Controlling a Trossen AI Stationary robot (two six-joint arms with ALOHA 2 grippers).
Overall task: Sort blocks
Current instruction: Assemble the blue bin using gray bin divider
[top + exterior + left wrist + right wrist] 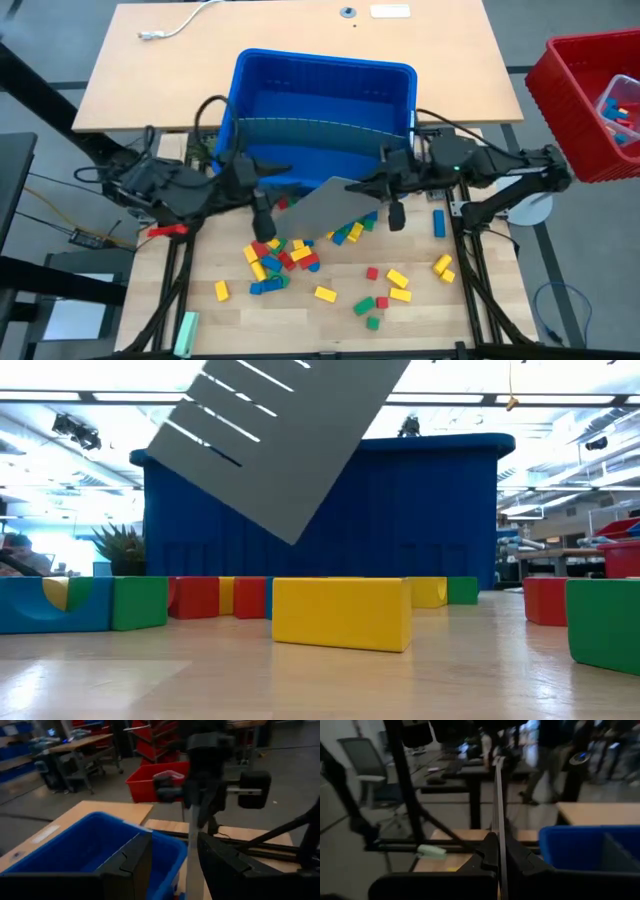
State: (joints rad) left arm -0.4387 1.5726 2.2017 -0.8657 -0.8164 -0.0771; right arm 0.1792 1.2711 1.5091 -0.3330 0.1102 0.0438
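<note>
- Yellow brick (341, 613) is lying close to the low camera on the wooden table (300, 680), with red, green and blue blocks (140, 603) strung out in a row behind it.
- Grey panel (335, 208) is hanging tilted in the air between the two arms, over the nearest of the blocks and just in front of the blue bin (322, 92).
- Right gripper (358, 186) is clamping one edge of the panel, its fingers (489, 851) pressing tight on either side of the thin sheet seen edge-on.
- Left gripper (262, 205) is reaching toward the panel's opposite side; its fingers (135, 857) are standing apart, with the panel's edge showing in the gap, and whether they are touching it cannot be told.
- Blocks are lying scattered on the table below and beyond both grippers, thickest in a heap (275, 258) under the left gripper, thinner under the right.
- One blue block (438, 222) is lying alone just beside the right arm.
- Pale green bar (186, 332) is resting well apart from the left gripper, near the table's edge.
- Red crate (590, 100) is sitting off the table, beyond the right arm.
</note>
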